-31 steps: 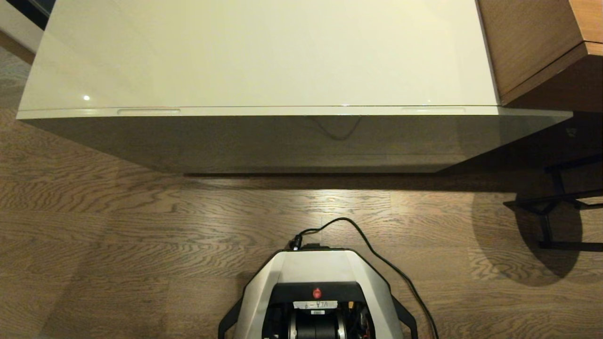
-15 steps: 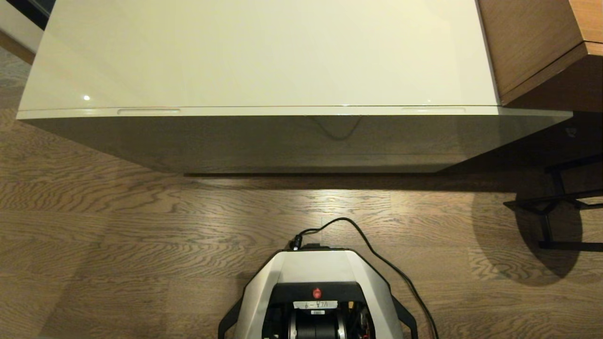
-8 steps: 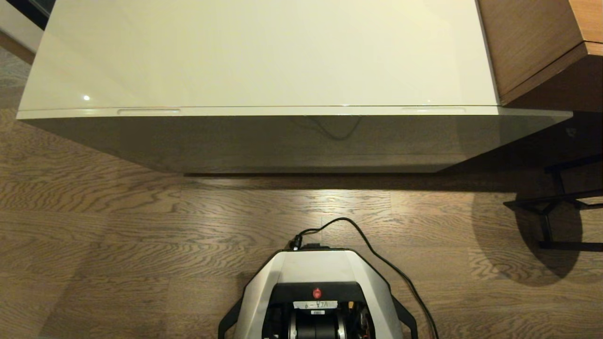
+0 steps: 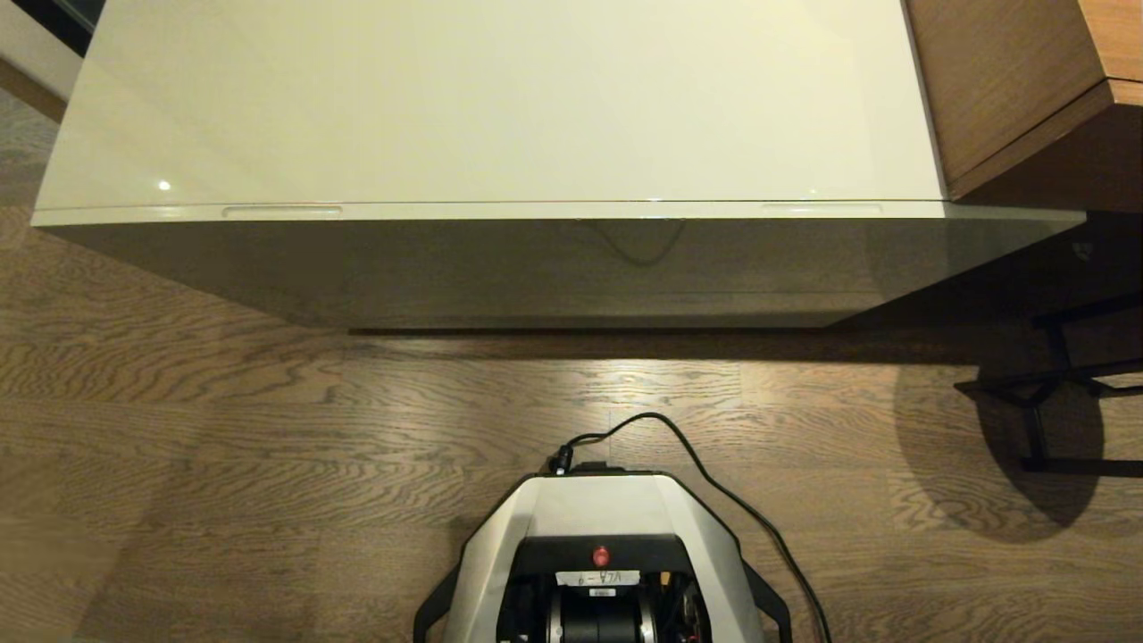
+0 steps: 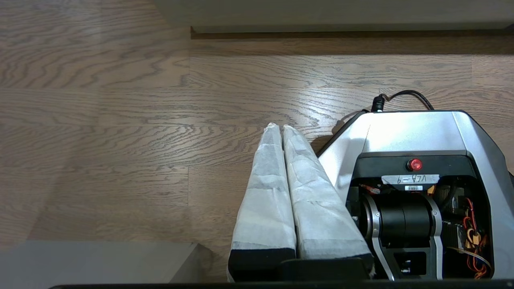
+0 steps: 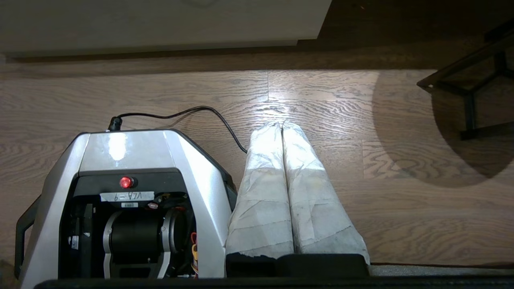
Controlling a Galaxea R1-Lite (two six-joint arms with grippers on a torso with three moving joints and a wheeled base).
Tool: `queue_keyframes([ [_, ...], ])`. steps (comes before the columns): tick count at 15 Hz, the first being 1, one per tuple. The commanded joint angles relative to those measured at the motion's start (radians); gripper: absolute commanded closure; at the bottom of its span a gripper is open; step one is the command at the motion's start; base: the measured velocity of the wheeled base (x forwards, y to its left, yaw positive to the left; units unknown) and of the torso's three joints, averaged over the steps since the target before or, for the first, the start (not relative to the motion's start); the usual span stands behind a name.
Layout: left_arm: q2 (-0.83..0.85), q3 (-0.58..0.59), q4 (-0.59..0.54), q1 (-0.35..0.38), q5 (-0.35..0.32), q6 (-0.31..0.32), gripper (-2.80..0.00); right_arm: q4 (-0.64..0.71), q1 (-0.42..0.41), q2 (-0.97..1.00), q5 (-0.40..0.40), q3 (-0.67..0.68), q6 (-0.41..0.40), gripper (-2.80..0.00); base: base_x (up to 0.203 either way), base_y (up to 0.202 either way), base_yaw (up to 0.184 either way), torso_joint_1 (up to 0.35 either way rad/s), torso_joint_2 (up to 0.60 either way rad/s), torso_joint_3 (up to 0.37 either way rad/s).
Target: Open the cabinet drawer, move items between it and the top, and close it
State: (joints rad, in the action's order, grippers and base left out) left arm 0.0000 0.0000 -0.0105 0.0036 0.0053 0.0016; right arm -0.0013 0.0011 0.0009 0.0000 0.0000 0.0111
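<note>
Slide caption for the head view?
Closed cabinet drawer under the bare top; robot base waits on the wood floor.

Warm, yellowish light falls from above. The cabinet top (image 4: 500,98) is bright and glossy, with a small glare spot near its front left corner and faint glints along the front edge. The drawer front (image 4: 554,263) below lies in shade and mirrors the wood floor (image 4: 223,429) and a cable. A bright patch of reflected light sits on the floor just ahead of the robot base (image 4: 598,518). A round dark shadow spreads on the floor at the right. All three views are sharp, without visible blur.
</note>
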Motion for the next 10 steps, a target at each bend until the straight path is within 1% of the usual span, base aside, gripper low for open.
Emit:
queue_keyframes([
  [1, 0.002, 0.0, 0.0, -0.001, 0.001, 0.0, 0.0, 0.0, 0.0, 0.001, 0.0, 0.002, 0.0, 0.0, 0.0, 0.0, 0.0, 0.0, 0.0, 0.0],
  [10, 0.002, 0.0, 0.0, 0.001, 0.001, 0.0, 0.0, 0.0, 0.0, 0.001, 0.0, 0.002, 0.001, 0.0, 0.0, 0.0, 0.0, 0.0, 0.0, 0.0],
])
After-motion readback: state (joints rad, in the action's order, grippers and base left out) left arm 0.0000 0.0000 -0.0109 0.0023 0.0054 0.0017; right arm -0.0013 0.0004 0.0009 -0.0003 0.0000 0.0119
